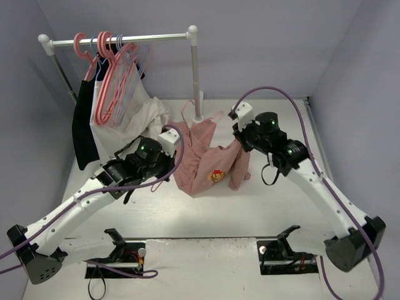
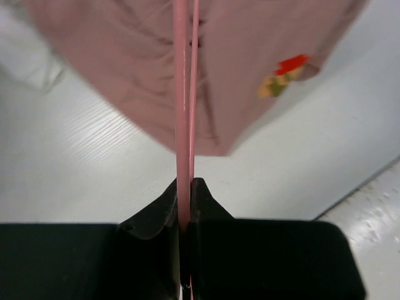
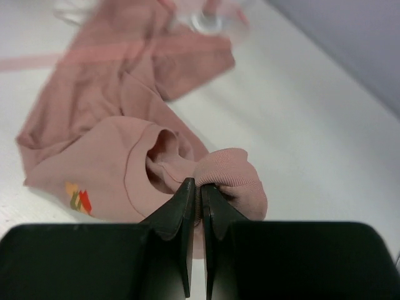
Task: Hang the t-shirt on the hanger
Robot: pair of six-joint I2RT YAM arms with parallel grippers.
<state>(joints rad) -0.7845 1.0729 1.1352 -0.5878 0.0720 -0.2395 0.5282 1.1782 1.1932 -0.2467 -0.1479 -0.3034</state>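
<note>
**No legible text in any view**

I could read no words, numbers or brand marks. The only marking was the orange-yellow cartoon print (image 1: pixel 217 175) on the t-shirt (image 1: pixel 203 147), toward five o'clock of the cloth from above, and it had no letters.

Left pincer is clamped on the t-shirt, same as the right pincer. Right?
Not quite. The left pincer is shut on the thin pink hanger, not the t-shirt. The left wrist view shows the hanger's rods running up from between its closed jaws, with the shirt beyond. The right pincer is indeed shut on the t-shirt.
</note>
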